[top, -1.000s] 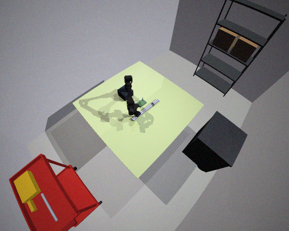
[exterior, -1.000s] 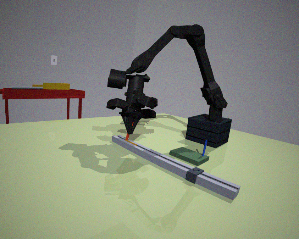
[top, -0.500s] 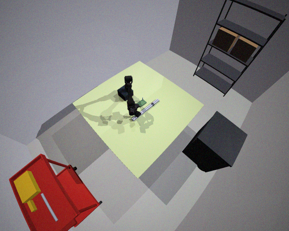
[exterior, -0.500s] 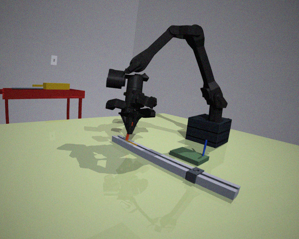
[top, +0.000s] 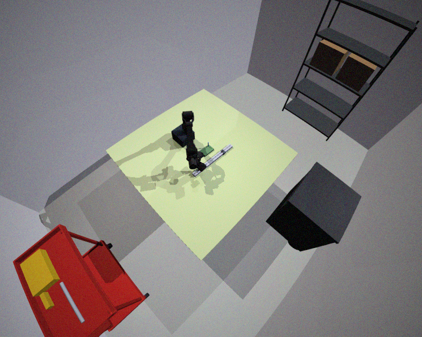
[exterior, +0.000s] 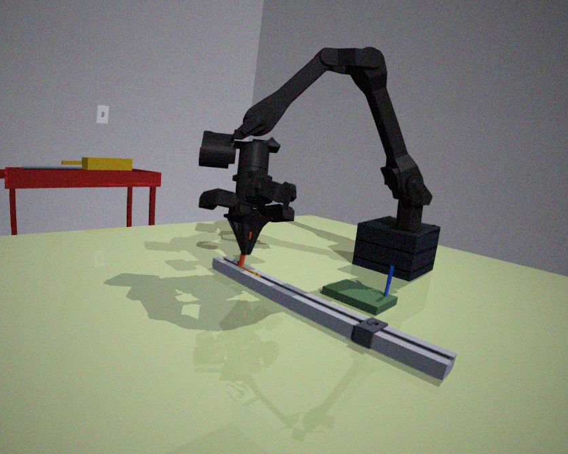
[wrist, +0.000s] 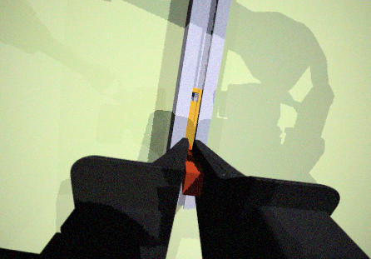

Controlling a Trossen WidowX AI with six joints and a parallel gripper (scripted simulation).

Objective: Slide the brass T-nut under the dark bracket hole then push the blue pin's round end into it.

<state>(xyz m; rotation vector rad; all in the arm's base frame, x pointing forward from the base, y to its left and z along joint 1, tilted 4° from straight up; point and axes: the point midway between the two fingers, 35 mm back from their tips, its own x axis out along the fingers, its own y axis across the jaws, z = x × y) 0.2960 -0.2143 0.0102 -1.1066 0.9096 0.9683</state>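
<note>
My gripper point(exterior: 246, 252) point(wrist: 190, 144) is shut on the orange handle point(exterior: 241, 259) point(wrist: 192, 181), above the far-left end of the aluminum rail point(top: 214, 158) point(exterior: 318, 312) point(wrist: 183, 71). The handle leans slightly. The brass T-nut point(exterior: 251, 271) point(wrist: 193, 118) lies along the slot; its hole shows in the wrist view. Whether it is fully under the lips I cannot tell. The dark bracket point(top: 223, 151) point(exterior: 366, 335) sits over the rail toward its other end, its hole on top. The blue pin point(top: 207, 144) point(exterior: 389, 281) stands upright, slightly tilted, in the green tray point(top: 206, 150) point(exterior: 342, 292).
The arm's dark base block point(top: 178, 135) point(exterior: 396, 248) stands behind the tray on the yellow-green table point(top: 203, 224) point(exterior: 127, 391). Off the table are a red cart point(top: 83, 279) point(exterior: 83, 178), a dark box point(top: 323, 203) and a shelf rack point(top: 312, 115).
</note>
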